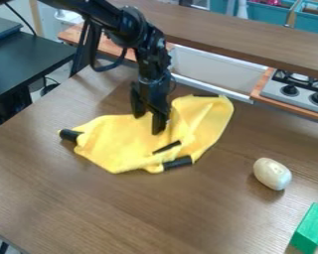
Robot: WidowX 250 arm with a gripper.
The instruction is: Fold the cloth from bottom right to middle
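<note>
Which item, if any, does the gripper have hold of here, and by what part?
Nothing is held: the gripper is open, its fingers apart at the yellow cloth, with no part of it pinched between them.

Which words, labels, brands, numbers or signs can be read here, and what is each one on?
None can be read. I see no lettering on the yellow cloth, the white egg-shaped object or the green block. Any marks on the stove are too small to read.
</note>
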